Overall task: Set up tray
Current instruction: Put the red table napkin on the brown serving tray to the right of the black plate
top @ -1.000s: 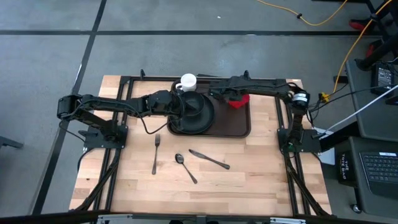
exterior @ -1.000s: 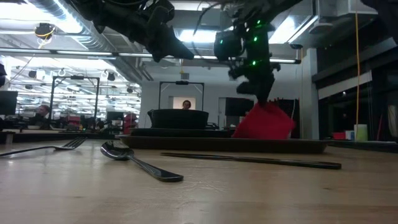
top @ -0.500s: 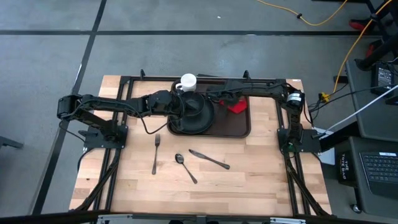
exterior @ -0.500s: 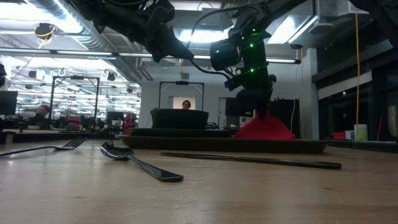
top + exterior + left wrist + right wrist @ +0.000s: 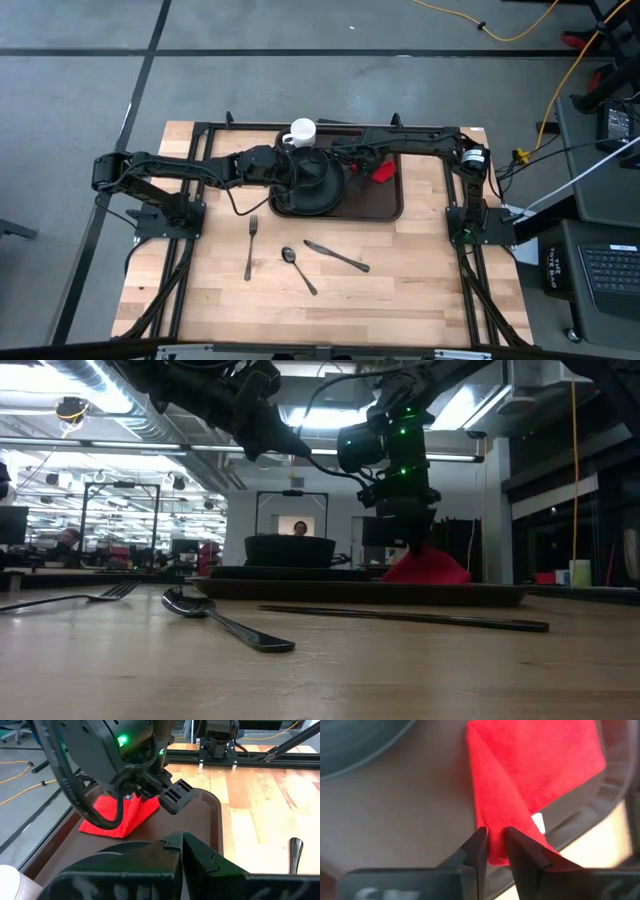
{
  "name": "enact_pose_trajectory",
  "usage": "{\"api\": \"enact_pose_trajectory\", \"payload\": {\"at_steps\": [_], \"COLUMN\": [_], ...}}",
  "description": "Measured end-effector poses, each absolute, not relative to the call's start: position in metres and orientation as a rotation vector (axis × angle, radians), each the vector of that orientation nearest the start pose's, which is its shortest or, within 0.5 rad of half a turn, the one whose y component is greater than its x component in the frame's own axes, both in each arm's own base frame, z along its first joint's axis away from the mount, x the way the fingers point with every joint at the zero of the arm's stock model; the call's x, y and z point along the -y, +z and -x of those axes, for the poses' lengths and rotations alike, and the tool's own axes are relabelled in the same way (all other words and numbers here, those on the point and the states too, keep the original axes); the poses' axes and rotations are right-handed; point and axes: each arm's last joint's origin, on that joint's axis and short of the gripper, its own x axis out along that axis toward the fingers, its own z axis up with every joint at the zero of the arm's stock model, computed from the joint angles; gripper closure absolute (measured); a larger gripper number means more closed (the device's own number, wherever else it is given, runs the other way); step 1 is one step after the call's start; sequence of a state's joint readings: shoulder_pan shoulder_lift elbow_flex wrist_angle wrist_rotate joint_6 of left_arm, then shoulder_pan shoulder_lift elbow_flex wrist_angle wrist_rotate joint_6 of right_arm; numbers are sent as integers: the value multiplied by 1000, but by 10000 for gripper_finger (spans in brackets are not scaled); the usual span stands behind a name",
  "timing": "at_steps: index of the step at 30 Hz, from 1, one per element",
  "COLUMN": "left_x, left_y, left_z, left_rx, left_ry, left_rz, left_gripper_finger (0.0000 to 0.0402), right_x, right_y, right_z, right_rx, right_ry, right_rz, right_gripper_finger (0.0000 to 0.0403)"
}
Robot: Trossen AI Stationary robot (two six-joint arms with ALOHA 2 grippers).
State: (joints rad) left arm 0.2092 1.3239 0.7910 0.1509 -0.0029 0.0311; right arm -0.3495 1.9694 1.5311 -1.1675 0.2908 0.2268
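A: High view evenly lit from overhead; soft shadows under both arms, no glare.

B: Low view backlit: ceiling strip lights (image 5: pixel 150 448) at 10 o'clock blow out, arms read as silhouettes. Near tabletop (image 5: pixel 320 670) soft, possibly out of focus. Right wrist view blurred close up.

Counts: one tray (image 5: pixel 390 205); on it one black plate (image 5: pixel 312 183), one red napkin (image 5: pixel 383 172). One white mug (image 5: pixel 301 132) at tray's far edge. Below tray: one fork (image 5: pixel 250 246), one spoon (image 5: pixel 298 269), one knife (image 5: pixel 337 256). Two arms.
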Motion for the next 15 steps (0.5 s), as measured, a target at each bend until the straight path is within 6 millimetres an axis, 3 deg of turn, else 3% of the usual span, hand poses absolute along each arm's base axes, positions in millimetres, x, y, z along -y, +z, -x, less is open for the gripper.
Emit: {"api": "enact_pose_trajectory", "payload": {"at_steps": [15], "left_x": [-60], "left_y": [250], "left_z": [-280], "left_rx": [-391], "left_ry": [203], "left_rz": [9], "left_gripper_finger": [398], "right_x": [126], "right_y": [201], "right_z": [-343], "right_rx": [-1565], "right_ry": [-487], "right_rz": [-426], "right_gripper_finger": [258]}}
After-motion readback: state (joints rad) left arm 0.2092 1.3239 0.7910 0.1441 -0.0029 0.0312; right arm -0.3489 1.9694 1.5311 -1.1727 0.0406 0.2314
